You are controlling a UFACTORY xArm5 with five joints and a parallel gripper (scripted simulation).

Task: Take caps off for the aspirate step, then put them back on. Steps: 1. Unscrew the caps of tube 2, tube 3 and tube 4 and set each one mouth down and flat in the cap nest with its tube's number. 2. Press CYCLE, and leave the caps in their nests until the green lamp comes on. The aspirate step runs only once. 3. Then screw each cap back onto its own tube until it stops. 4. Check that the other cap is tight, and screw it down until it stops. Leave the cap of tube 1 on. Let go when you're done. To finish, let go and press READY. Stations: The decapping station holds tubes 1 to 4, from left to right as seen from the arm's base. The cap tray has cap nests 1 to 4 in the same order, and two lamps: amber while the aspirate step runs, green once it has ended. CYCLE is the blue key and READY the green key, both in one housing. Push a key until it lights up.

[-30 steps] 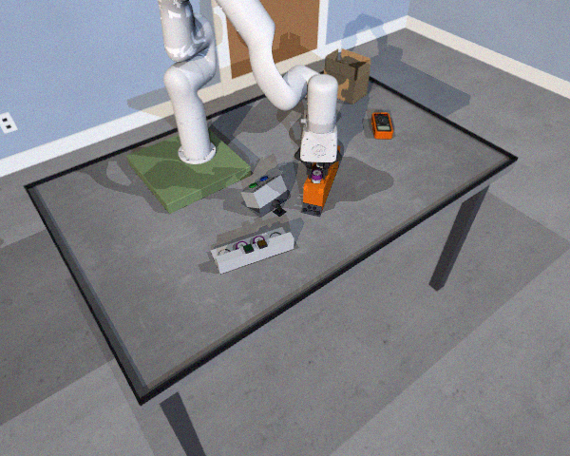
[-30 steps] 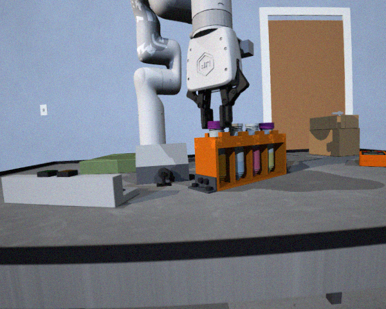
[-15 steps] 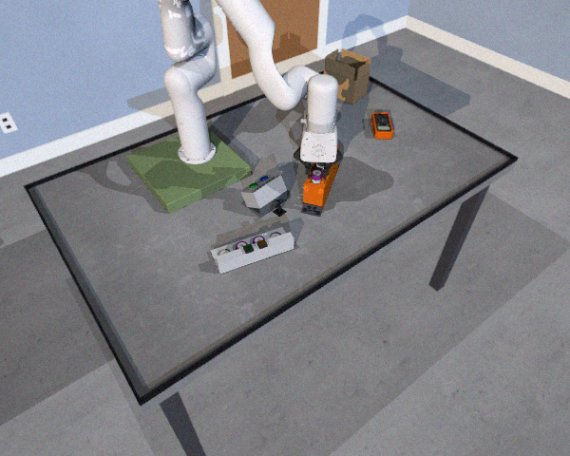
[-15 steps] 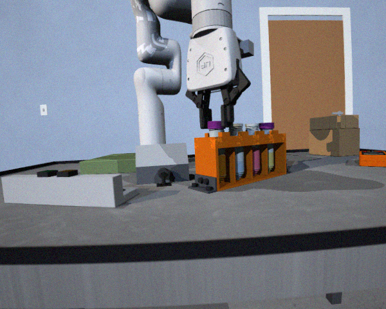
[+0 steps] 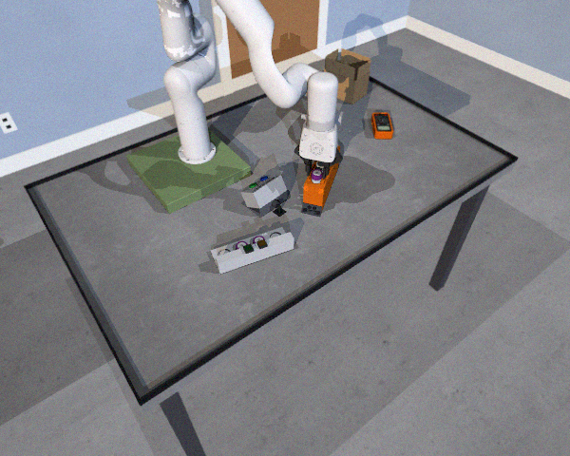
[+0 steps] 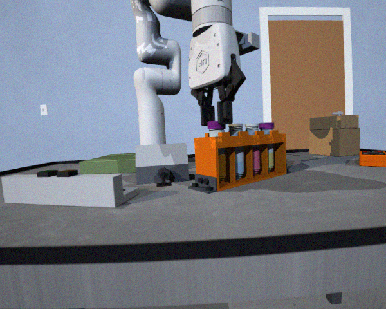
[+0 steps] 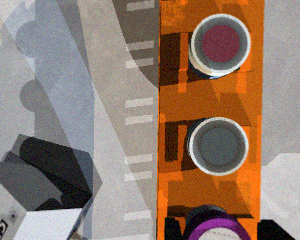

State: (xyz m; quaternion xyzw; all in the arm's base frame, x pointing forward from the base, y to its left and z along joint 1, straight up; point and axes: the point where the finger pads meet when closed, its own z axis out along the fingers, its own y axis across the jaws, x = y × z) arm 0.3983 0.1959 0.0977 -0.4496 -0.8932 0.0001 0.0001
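The orange decapping station [image 5: 319, 188] holds four tubes. In the exterior view the leftmost tube [image 6: 215, 125] and the rightmost tube [image 6: 266, 125] carry purple caps, and the two middle tubes [image 6: 235, 126] [image 6: 252, 126] are open. My gripper [image 6: 215, 116] stands upright over the leftmost purple cap, fingers slightly apart and level with its top. In the wrist view that cap [image 7: 215, 227] sits at the bottom edge with a gap to the dark fingers on either side, and the two open tubes [image 7: 218, 145] [image 7: 220, 44] lie beyond. The white cap tray [image 5: 252, 251] shows two purple caps [image 5: 239, 243] [image 5: 256, 239] in its middle nests.
The grey key housing [image 5: 263, 194] with the green key [image 5: 252, 185] and blue key [image 5: 264, 179] stands just left of the station. A green base pad [image 5: 187, 169], a cardboard box [image 5: 348, 73] and an orange meter [image 5: 382, 124] lie farther back.
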